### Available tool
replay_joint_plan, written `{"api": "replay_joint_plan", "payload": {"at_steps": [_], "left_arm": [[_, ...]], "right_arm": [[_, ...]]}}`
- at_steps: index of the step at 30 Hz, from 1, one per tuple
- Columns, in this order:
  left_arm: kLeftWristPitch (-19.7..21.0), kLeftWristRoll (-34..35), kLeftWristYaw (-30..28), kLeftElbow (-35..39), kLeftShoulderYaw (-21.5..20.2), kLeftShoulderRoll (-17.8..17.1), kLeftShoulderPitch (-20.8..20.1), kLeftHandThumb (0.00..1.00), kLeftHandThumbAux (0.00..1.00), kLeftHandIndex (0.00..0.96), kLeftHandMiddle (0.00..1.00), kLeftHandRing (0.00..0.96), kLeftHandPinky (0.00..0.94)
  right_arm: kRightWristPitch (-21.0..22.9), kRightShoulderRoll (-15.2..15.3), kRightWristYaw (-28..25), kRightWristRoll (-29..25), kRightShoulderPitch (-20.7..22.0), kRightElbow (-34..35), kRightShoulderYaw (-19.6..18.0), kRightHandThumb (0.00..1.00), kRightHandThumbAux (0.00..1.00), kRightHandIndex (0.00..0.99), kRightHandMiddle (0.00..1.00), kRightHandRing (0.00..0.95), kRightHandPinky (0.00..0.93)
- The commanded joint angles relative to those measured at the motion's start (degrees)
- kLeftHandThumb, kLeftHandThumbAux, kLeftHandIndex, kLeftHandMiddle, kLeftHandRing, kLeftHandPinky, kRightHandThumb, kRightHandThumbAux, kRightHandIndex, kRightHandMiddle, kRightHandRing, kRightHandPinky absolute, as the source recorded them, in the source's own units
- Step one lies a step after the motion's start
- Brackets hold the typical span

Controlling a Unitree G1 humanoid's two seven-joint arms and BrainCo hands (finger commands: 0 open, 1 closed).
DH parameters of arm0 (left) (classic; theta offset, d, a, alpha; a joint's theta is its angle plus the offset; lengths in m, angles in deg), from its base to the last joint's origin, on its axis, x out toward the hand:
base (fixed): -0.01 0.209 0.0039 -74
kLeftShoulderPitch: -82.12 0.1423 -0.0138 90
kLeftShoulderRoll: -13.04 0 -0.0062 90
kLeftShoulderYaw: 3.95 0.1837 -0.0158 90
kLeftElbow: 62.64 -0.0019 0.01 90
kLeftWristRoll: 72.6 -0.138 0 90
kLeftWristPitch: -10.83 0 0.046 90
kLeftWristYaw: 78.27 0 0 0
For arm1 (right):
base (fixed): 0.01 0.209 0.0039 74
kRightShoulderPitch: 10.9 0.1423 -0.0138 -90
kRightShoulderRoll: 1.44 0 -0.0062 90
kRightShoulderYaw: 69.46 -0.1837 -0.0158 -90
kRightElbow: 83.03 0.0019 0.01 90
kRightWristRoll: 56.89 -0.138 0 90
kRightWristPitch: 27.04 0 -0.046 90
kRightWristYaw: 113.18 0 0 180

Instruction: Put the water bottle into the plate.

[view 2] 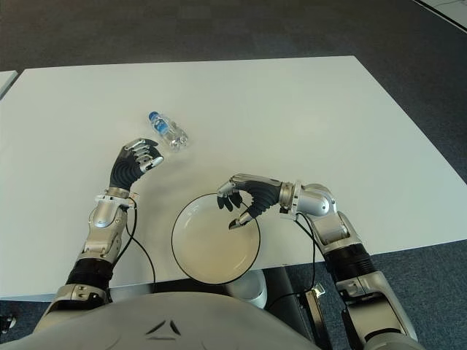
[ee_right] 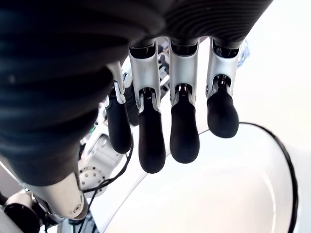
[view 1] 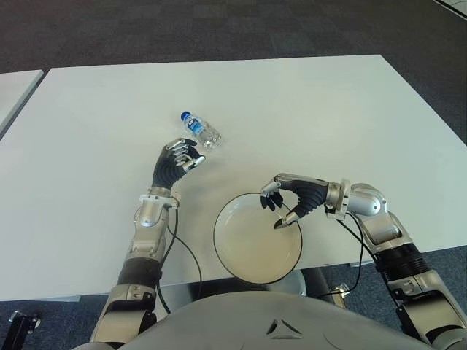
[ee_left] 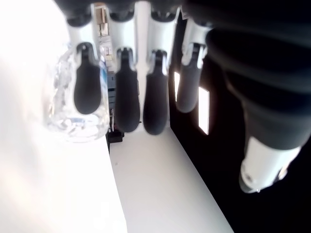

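Observation:
A small clear water bottle (view 1: 201, 130) with a blue cap and label lies on its side on the white table (view 1: 328, 109). My left hand (view 1: 188, 154) is just in front of the bottle with its fingers loosely curled and nothing in them. The left wrist view shows the bottle (ee_left: 77, 107) right behind those fingertips (ee_left: 87, 92). The white plate (view 1: 248, 251) with a dark rim sits at the table's front edge. My right hand (view 1: 277, 211) hovers over the plate's far right rim, fingers hanging relaxed and empty, as the right wrist view also shows above the plate (ee_right: 233, 194).
A second white table (view 1: 14, 87) shows at the far left edge. Dark carpet (view 1: 219, 29) lies beyond the table. Black cables (view 1: 182, 248) run from my left forearm across the table's front edge.

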Motion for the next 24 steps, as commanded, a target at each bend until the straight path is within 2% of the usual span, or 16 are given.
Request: {"api": "replay_joint_plan", "payload": {"at_steps": [1,7,13,18,24], "left_arm": [[0.01,0.94,-0.57,0.43,-0.13,0.34,0.71,0.837,0.674,0.404,0.547,0.670,0.647],[0.47,2.48,-1.18,1.53,-0.23,0.64,1.24,0.836,0.675,0.401,0.546,0.663,0.633],[0.24,3.19,-1.08,2.03,-0.50,0.82,1.52,0.835,0.676,0.397,0.541,0.654,0.627],[0.71,3.12,-0.71,2.77,-0.60,0.83,1.80,0.835,0.676,0.396,0.546,0.659,0.640],[1.18,2.95,-0.73,3.37,-0.63,0.72,1.97,0.834,0.676,0.396,0.545,0.663,0.643]], "right_arm": [[3.32,-2.15,2.11,2.64,1.62,-3.53,1.54,0.701,0.735,0.429,0.573,0.603,0.608],[4.31,-6.38,8.85,8.72,3.95,-9.68,3.39,0.698,0.736,0.425,0.551,0.584,0.596],[5.27,-9.43,14.77,12.87,5.24,-11.62,4.12,0.697,0.737,0.421,0.522,0.555,0.568],[4.41,-10.05,19.38,15.88,4.83,-11.00,4.15,0.695,0.739,0.419,0.496,0.522,0.538],[5.00,-10.43,22.09,18.55,5.16,-10.43,5.08,0.697,0.739,0.421,0.490,0.505,0.522]]}}
